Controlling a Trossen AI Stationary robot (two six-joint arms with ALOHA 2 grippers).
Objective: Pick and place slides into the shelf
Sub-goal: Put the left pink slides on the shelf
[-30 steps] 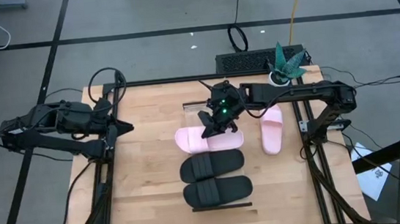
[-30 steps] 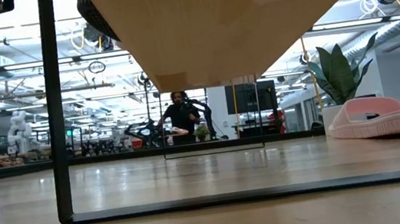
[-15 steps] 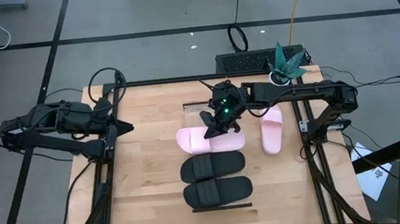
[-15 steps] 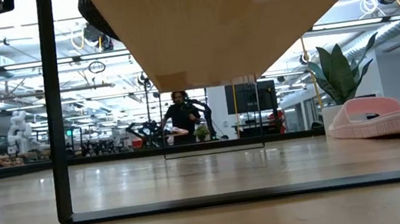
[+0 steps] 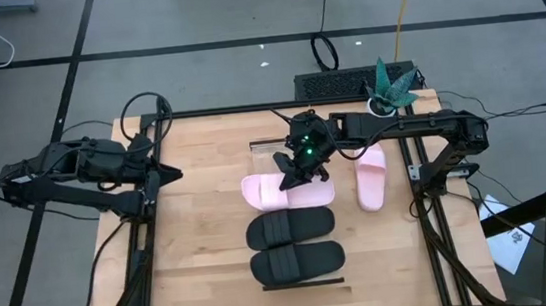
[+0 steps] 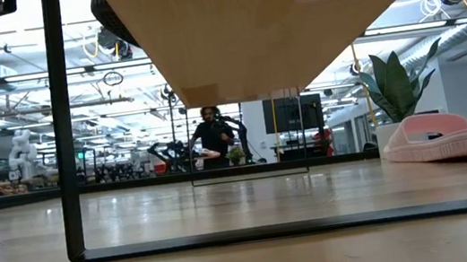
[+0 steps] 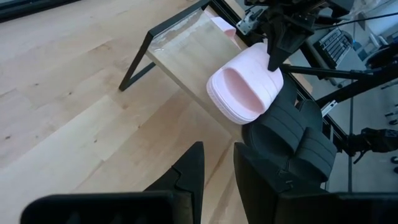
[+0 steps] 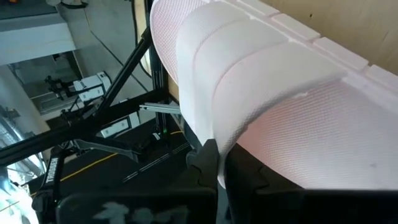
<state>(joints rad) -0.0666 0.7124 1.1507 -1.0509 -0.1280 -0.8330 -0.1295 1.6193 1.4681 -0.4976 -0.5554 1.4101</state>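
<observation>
The shelf (image 5: 271, 151), light planks on a thin dark frame, runs from near the table's far edge toward its near edge. Two black slides (image 5: 291, 228) (image 5: 297, 262) lie across it side by side. A pink slide (image 5: 269, 191) lies across it just beyond them, with my right gripper (image 5: 293, 176) shut on its strap. The other pink slide (image 5: 372, 176) rests sole down on the table to the right, also seen in the low view (image 6: 451, 137). My left gripper (image 5: 169, 173) waits over the table's left side, open on nothing (image 7: 217, 165). My right gripper pinches the edge of the pink slide's strap (image 8: 231, 142) between its two fingers (image 7: 273, 57). The fingers slant down from the far right. The slide's open toe faces the table's left and its sole is at the shelf top (image 7: 233, 112); whether it rests there, I cannot tell.
A potted plant (image 5: 392, 86) stands at the table's far right corner, with a keyboard (image 5: 347, 83) just beyond the far edge. The shelf's dark leg (image 6: 61, 126) and underside (image 6: 292, 24) fill the low view. A person (image 6: 212, 138) stands far off in the room.
</observation>
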